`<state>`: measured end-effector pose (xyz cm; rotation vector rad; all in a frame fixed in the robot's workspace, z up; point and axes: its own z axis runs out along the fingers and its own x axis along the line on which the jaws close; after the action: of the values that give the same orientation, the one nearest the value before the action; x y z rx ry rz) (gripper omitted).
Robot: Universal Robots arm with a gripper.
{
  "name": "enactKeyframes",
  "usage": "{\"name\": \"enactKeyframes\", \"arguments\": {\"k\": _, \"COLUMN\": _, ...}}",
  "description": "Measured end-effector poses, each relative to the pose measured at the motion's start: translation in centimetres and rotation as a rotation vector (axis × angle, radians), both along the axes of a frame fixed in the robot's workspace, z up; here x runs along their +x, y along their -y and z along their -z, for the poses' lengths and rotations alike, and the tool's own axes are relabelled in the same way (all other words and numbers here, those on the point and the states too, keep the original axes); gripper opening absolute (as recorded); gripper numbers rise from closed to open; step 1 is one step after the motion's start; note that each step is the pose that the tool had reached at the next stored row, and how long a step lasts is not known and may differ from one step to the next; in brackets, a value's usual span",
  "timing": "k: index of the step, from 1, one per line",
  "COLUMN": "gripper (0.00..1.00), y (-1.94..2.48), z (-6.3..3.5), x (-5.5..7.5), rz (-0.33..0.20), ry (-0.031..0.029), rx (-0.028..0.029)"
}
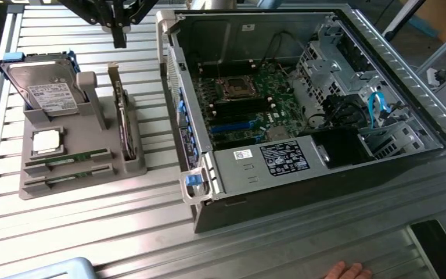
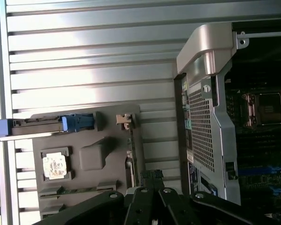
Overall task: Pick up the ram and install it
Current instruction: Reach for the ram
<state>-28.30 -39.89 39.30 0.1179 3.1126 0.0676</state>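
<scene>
Gripper [image 1: 119,42] shut, holding nothing; ram [image 1: 68,157] well apart in grey holder [image 1: 53,189], toward exterior view's left, long axis crosswise.

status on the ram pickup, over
gripper shut, empty, above the holder. ram untouched in its slot. upright expansion card beside the slots; hand at table edge.

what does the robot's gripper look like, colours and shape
The gripper is black all over: angled struts that narrow to a slim dark tip. Seen from the wrist, its linkage bars are flat and black, joined by small round silvery pivot pins.
</scene>
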Motion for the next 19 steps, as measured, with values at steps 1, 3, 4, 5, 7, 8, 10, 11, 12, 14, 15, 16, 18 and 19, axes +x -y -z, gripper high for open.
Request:
{"name": "enactKeyframes", "arguments": {"k": 1, "gripper": 0.11, "y": 0.00, "z": 0.00, "x": -0.2, "rz": 0.000, "ry": 0.0001, "rx": 0.0000}}
{"name": "enactKeyframes", "arguments": {"k": 3, "gripper": 0.11, "y": 0.00, "z": 0.01, "x": -0.6, "rz": 0.000, "ry": 0.0001, "rx": 0.0001}}
{"name": "enactKeyframes", "arguments": {"k": 4, "gripper": 0.11, "y": 0.00, "z": 0.01, "x": -0.8, "rz": 0.000, "ry": 0.0001, "rx": 0.0001}}
{"name": "enactKeyframes", "arguments": {"k": 5, "gripper": 0.11, "y": 0.00, "z": 0.01, "x": -1.0, "rz": 0.000, "ry": 0.0001, "rx": 0.0001}}
{"name": "enactKeyframes", "arguments": {"k": 7, "gripper": 0.11, "y": 0.00, "z": 0.01, "x": -1.6, "rz": 0.000, "ry": 0.0001, "rx": 0.0001}}
{"name": "enactKeyframes", "arguments": {"k": 8, "gripper": 0.11, "y": 0.00, "z": 0.02, "x": -1.9, "rz": 0.000, "ry": -0.0001, "rx": 0.0000}}
{"name": "enactKeyframes", "arguments": {"k": 10, "gripper": 0.11, "y": 0.00, "z": 0.04, "x": -2.4, "rz": 0.000, "ry": -0.0011, "rx": 0.0001}}
{"name": "enactKeyframes", "arguments": {"k": 11, "gripper": 0.11, "y": 0.00, "z": 0.07, "x": -2.8, "rz": 0.000, "ry": -0.0037, "rx": 0.0000}}
{"name": "enactKeyframes", "arguments": {"k": 12, "gripper": 0.11, "y": 0.00, "z": 0.10, "x": -3.1, "rz": 0.000, "ry": -0.0060, "rx": 0.0001}}
{"name": "enactKeyframes", "arguments": {"k": 14, "gripper": 0.11, "y": 0.00, "z": 0.14, "x": -3.6, "rz": 0.000, "ry": -0.0099, "rx": 0.0001}}
{"name": "enactKeyframes", "arguments": {"k": 15, "gripper": 0.11, "y": 0.00, "z": 0.14, "x": -3.8, "rz": 0.000, "ry": -0.0114, "rx": 0.0001}}
{"name": "enactKeyframes", "arguments": {"k": 16, "gripper": 0.11, "y": 0.00, "z": 0.15, "x": -4.0, "rz": 0.000, "ry": -0.0129, "rx": 0.0000}}
{"name": "enactKeyframes", "arguments": {"k": 18, "gripper": 0.11, "y": 0.00, "z": 0.19, "x": -4.5, "rz": 0.000, "ry": -0.0162, "rx": 0.0000}}
{"name": "enactKeyframes", "arguments": {"k": 19, "gripper": 0.11, "y": 0.00, "z": 0.21, "x": -4.8, "rz": 0.000, "ry": -0.0181, "rx": 0.0001}}
